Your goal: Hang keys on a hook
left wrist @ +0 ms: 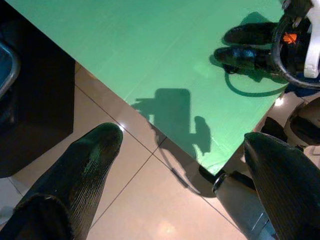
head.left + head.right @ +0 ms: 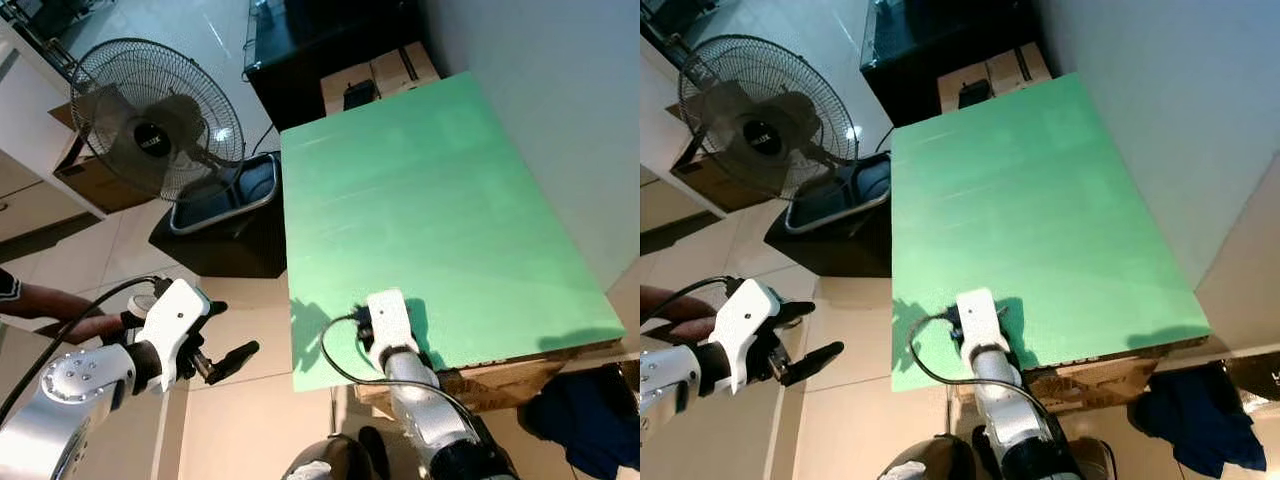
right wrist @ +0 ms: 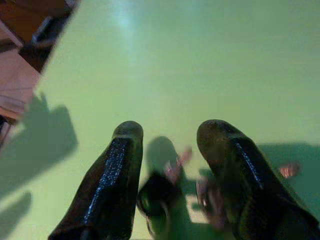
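Observation:
A bunch of keys (image 3: 161, 199) with a dark fob, a ring and pinkish pieces lies blurred on the green table (image 2: 440, 200). It rests near the table's front left corner. My right gripper (image 3: 170, 132) hovers just over that spot, open, one finger on each side of the keys. In the eye views its white wrist (image 2: 388, 318) covers the keys. My left gripper (image 2: 232, 332) is open and holds nothing. It hangs over the tiled floor, left of the table's corner.
A standing fan (image 2: 150, 115) and a low black stand with a tray (image 2: 225, 195) are left of the table. Cardboard boxes (image 2: 385, 75) sit past its far end. A person's arm (image 2: 45, 300) reaches in at the left. Blue cloth (image 2: 580, 420) lies at the lower right.

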`<state>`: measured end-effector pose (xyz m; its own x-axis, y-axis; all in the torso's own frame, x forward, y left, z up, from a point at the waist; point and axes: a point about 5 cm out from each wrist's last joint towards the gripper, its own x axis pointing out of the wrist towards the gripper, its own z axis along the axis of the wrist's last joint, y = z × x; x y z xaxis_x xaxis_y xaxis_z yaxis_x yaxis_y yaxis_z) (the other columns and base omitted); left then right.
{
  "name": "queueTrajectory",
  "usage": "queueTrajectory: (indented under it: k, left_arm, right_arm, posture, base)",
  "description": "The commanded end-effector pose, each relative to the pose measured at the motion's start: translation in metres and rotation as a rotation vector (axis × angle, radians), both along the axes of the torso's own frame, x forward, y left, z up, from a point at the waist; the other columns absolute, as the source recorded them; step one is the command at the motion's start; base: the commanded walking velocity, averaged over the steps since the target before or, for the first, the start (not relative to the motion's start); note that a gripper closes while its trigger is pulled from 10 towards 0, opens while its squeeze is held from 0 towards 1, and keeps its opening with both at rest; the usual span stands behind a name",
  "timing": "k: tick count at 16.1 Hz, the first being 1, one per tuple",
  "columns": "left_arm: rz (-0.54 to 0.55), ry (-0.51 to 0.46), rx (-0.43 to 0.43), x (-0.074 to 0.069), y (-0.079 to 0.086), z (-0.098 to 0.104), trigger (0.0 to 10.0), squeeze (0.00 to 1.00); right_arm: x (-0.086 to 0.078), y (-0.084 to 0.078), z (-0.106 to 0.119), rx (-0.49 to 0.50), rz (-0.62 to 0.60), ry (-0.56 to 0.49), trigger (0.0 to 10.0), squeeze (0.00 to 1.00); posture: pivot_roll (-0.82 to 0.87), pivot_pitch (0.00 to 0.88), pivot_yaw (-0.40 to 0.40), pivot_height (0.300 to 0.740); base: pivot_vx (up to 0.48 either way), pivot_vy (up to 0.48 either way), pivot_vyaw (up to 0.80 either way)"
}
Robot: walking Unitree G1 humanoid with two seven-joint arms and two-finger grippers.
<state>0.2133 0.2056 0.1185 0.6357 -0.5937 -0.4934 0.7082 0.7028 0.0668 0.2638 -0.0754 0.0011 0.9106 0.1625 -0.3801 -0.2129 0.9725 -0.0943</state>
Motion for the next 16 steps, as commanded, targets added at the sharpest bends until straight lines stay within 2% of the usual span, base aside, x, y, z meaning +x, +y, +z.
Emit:
queueTrajectory:
  k: [1, 9, 10, 11, 16]
  left_arm:
    - [0.032, 0.008, 0.034, -0.002, 0.014, 0.004, 10.0, 0.00]
    - [0.020, 0.016, 0.040, -0.001, 0.016, 0.004, 10.0, 0.00]
    - [0.018, 0.017, 0.040, -0.002, 0.016, 0.003, 10.0, 0.00]
    - [0.017, 0.018, 0.040, -0.002, 0.015, 0.003, 10.0, 0.00]
    - [0.021, 0.016, 0.038, -0.001, 0.015, 0.003, 10.0, 0.00]
  right_arm:
    - [-0.008, 0.022, -0.005, 0.064, -0.014, 0.059, 10.0, 0.00]
    - [-0.016, 0.010, -0.021, 0.004, -0.095, 0.109, 10.0, 0.00]
    - [-0.018, 0.008, -0.022, 0.010, -0.105, 0.103, 3.5, 0.00]
    - [-0.019, 0.005, -0.022, 0.017, -0.114, 0.092, 0.0, 0.00]
    - [-0.019, -0.007, -0.020, -0.007, -0.156, 0.045, 0.0, 0.00]
  posture:
    - [0.05, 0.226, 0.400, 0.740]
    - [0.04, 0.227, 0.400, 0.740]
    - [0.04, 0.228, 0.400, 0.740]
    - [0.03, 0.228, 0.400, 0.740]
    - [0.03, 0.231, 0.400, 0.740]
  base:
    - [0.000, 0.000, 0.00]
    - [0.000, 0.000, 0.00]
    - [0.000, 0.000, 0.00]
    - [0.000, 0.000, 0.00]
    - [0.000, 0.000, 0.00]
